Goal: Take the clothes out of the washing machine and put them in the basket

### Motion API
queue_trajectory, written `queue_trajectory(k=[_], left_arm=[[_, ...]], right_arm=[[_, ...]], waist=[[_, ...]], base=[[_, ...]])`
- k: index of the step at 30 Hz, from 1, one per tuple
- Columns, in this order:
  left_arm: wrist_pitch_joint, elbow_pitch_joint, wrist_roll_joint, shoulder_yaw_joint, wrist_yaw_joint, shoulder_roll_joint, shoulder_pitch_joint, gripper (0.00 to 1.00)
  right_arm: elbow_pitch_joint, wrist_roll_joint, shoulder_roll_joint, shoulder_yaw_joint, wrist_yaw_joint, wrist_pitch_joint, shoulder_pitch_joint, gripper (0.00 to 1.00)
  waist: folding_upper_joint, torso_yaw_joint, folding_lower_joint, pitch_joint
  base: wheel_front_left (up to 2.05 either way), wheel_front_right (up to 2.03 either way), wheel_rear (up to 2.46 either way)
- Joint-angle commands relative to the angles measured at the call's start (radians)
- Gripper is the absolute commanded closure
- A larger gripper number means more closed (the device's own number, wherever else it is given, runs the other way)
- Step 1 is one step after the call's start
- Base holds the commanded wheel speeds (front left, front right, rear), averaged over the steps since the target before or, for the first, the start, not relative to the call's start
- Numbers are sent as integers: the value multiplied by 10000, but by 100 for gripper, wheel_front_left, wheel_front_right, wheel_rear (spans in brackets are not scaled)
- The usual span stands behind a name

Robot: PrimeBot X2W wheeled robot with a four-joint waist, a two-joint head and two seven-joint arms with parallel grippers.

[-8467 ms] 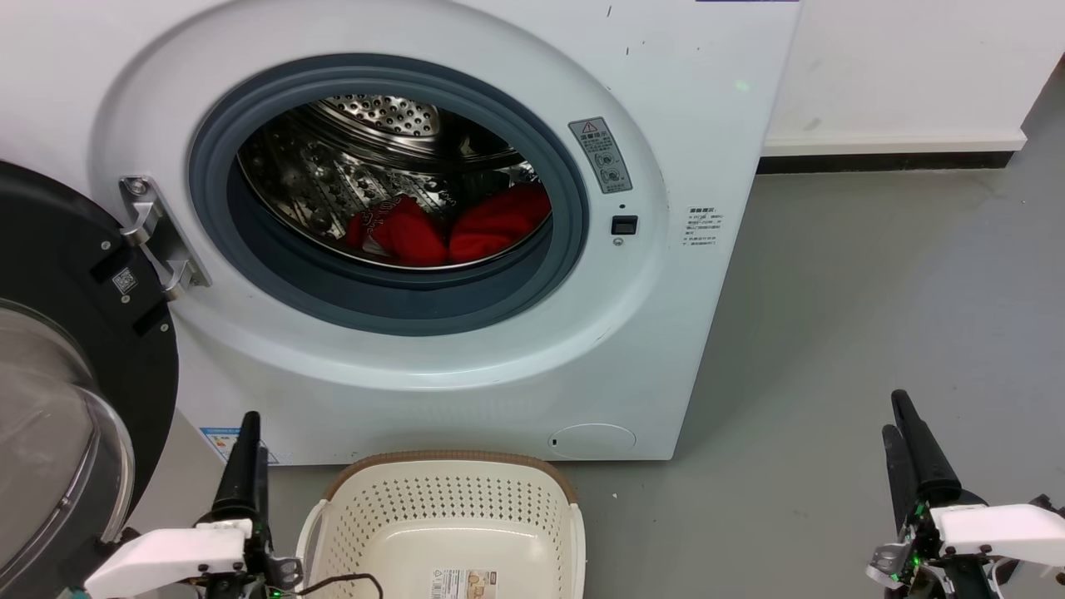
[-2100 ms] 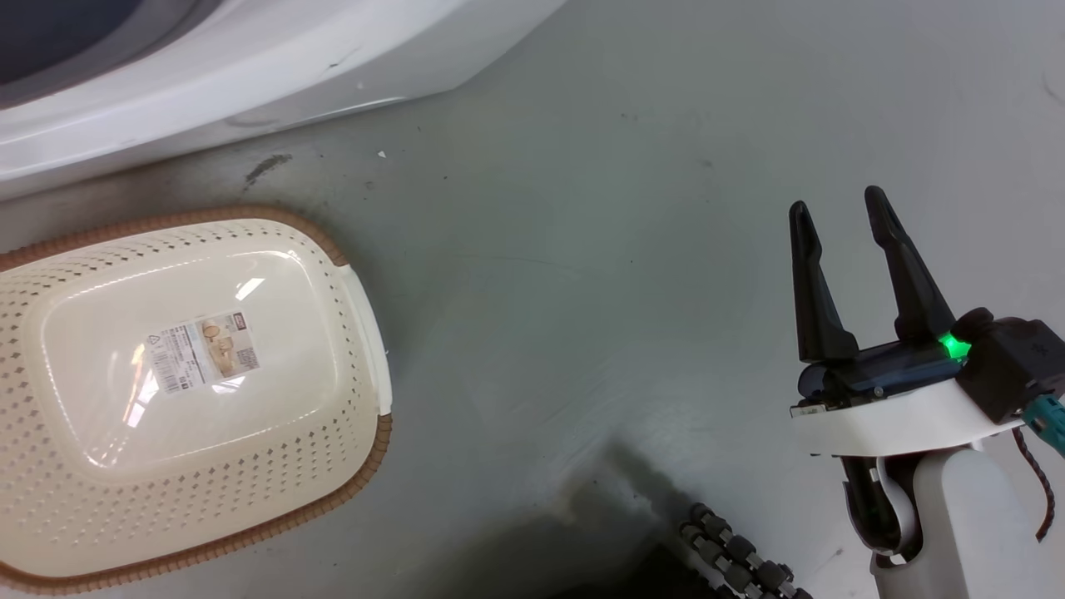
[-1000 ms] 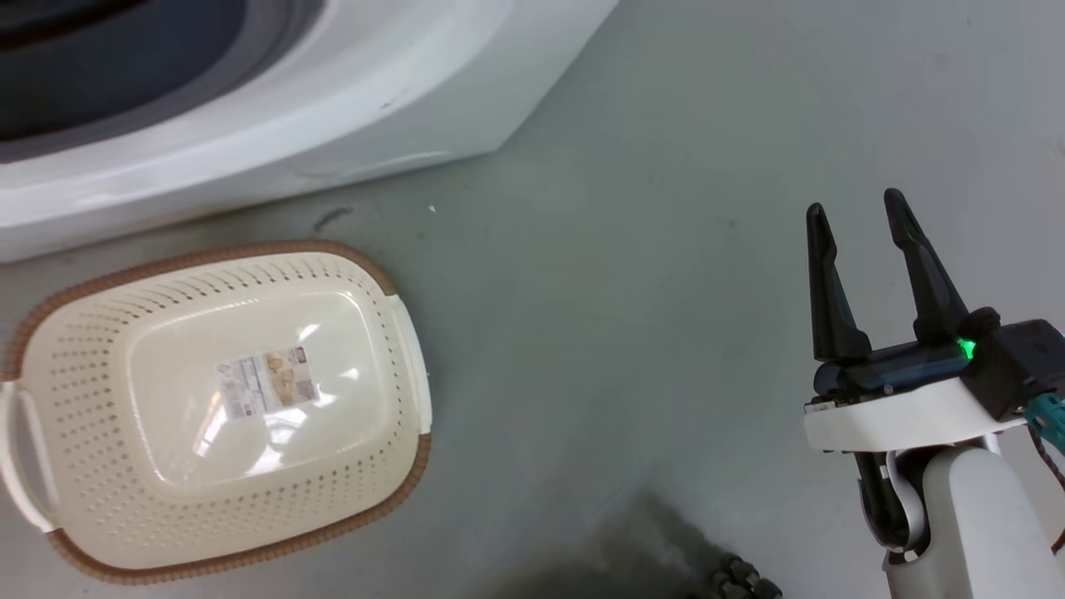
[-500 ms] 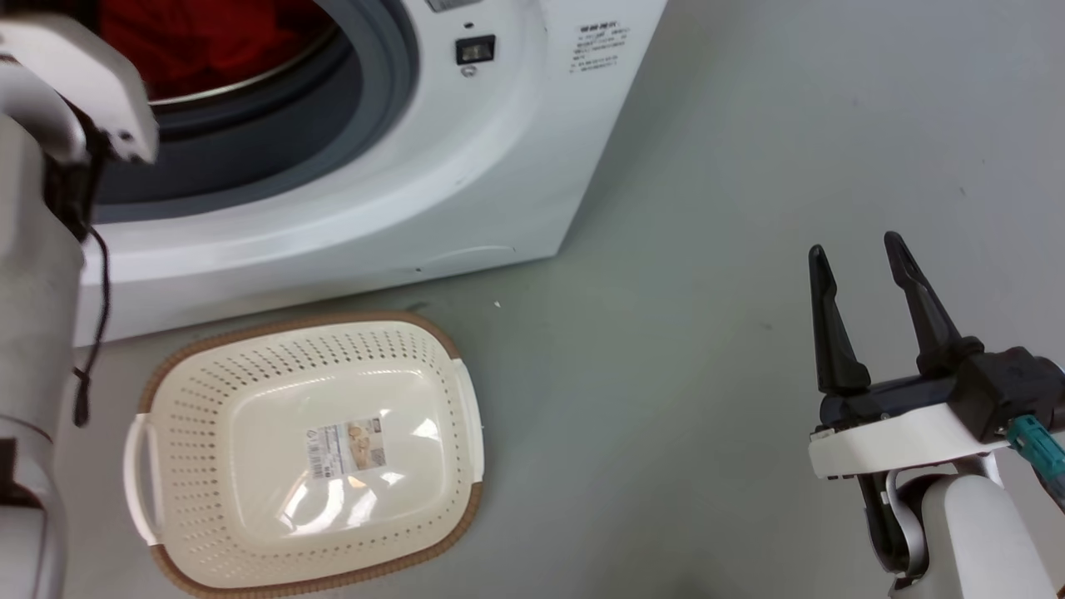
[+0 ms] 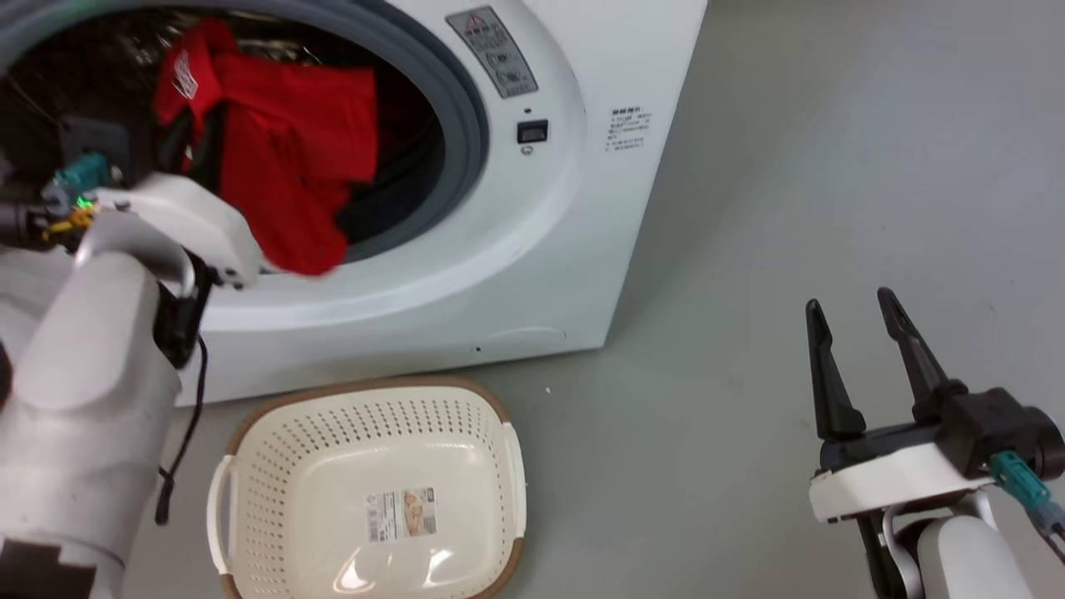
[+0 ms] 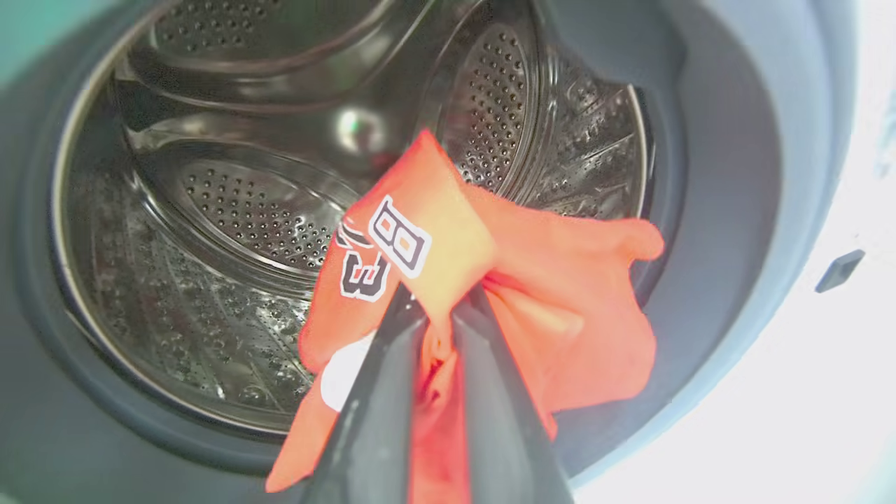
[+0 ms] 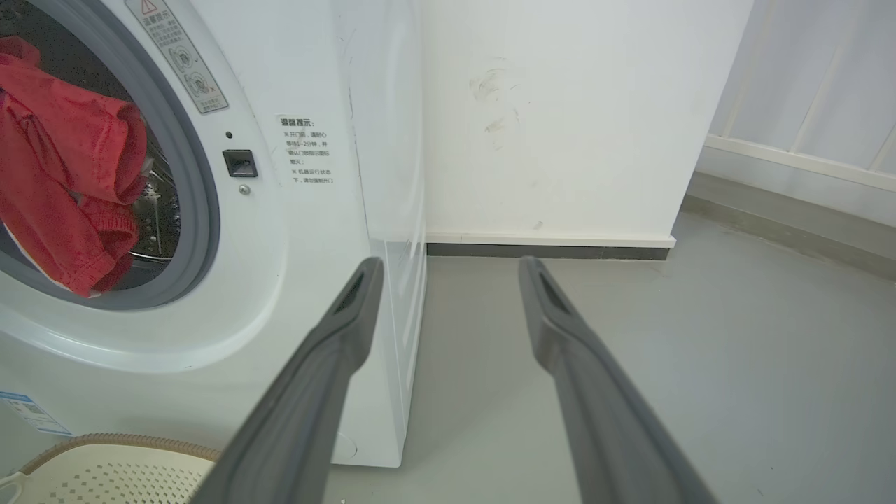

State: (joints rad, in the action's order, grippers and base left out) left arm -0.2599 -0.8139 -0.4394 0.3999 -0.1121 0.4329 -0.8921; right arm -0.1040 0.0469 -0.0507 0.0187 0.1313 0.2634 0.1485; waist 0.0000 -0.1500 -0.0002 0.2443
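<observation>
Currently, left gripper (image 6: 439, 311) clamping a red garment (image 6: 574, 280) at the porthole of the washing machine (image 5: 582, 249), fabric hanging across its lower rim, basket (image 5: 391, 424) sitting just below, right gripper (image 5: 849, 304) hovering spread wide, grey floor (image 5: 790, 166) stretching around it.

Probably a bare laundry room: washing machine (image 5: 532, 274), grey floor (image 5: 790, 208).

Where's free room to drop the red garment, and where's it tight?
The basket is bare inside apart from its label. Open floor lies between the washing machine and the right hand. Tight at the porthole: the left hand grips the red garment there.
</observation>
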Motion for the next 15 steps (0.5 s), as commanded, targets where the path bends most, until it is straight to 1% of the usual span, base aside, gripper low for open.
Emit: queue_trajectory(k=[1, 7, 9, 15], left_arm=[[-62, 389, -26, -53, 107, 32, 417, 100], [-73, 2674, -177, -205, 573, 154, 2241, 100], [-10, 3520, -454, -356, 710, 127, 2903, 100], [934, 5921, -935, -410, 1201, 431, 4698, 100]], right_arm=[[-20, -11, 11, -7, -10, 21, -172, 0], [-135, -19, 11, -10, -10, 21, -486, 0], [-165, -47, 10, -9, -10, 21, -553, 0], [-207, -79, 10, -91, -10, 21, -704, 0]], waist=[[0, 186, 2, -379], [0, 396, 2, -951], [0, 451, 2, -1096], [0, 587, 2, -1291]], base=[[0, 0, 0], [0, 0, 0], [0, 0, 0], [0, 0, 0]])
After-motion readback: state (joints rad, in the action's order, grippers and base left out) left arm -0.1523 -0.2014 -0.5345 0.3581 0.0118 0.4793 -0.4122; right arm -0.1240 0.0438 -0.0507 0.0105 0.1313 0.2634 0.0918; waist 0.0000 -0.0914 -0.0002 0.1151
